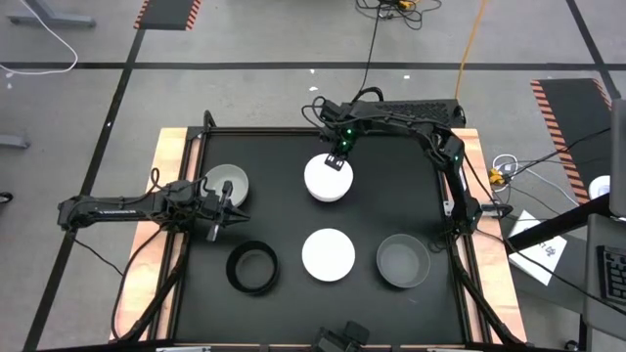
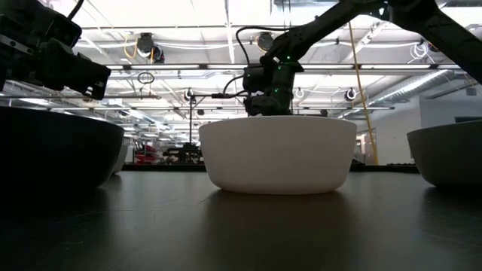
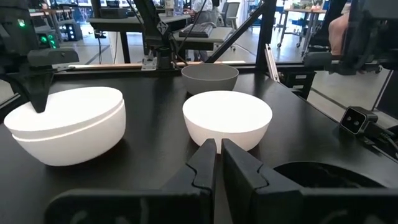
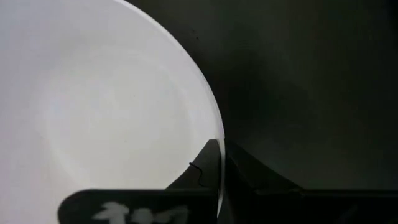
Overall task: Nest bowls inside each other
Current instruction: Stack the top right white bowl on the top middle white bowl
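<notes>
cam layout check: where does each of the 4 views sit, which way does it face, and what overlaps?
High view: overhead, straight down on the table; both arms show, left gripper near the black bowl.
Low view: table height, level across; front white bowl fills it, an arm reaches down behind.
Left wrist view: looks across the table past its closed fingers at that white bowl and the grey bowl.
Right wrist view: looks down; its fingers clamp the stacked white bowls' rim.
Shared: the front white bowl appears in high, low and left wrist views.

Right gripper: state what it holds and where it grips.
The right gripper is shut on the rim of the far white bowl, fingers either side of the wall. The left gripper holds nothing.
</notes>
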Controlling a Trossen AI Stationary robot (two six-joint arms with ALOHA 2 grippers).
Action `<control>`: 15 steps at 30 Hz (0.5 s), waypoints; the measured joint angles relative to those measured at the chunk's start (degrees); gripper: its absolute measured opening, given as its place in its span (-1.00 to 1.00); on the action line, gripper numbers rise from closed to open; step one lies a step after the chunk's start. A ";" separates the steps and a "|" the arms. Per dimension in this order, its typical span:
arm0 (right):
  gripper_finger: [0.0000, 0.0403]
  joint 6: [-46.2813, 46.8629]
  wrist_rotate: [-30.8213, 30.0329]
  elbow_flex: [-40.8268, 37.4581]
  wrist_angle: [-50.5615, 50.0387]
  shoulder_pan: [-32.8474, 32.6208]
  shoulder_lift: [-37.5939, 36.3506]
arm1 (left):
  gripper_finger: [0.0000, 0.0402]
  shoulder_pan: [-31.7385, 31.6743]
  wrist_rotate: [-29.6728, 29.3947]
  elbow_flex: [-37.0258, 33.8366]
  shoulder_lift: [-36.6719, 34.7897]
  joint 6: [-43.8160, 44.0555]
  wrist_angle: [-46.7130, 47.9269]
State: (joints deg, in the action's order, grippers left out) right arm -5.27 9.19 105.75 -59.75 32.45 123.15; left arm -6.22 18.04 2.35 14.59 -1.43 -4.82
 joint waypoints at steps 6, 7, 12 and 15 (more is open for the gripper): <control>-1.00 -0.07 1.42 -0.09 0.98 -0.24 -0.29 | -0.87 0.00 -0.03 0.00 0.00 0.02 0.26; -1.00 -0.09 2.41 -0.11 1.17 -0.24 -0.31 | -0.87 -0.01 -0.04 0.00 -0.01 0.03 0.28; -1.00 0.03 5.43 -0.20 1.45 -0.28 -0.38 | -0.87 -0.02 -0.04 0.00 -0.02 0.07 0.33; -1.00 0.04 5.84 -0.20 1.49 -0.33 -0.42 | -0.87 -0.01 -0.04 0.00 -0.02 0.08 0.35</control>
State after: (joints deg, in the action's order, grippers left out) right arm -5.23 15.03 105.56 -58.26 32.12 122.74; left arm -6.23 18.00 2.35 14.57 -1.36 -4.47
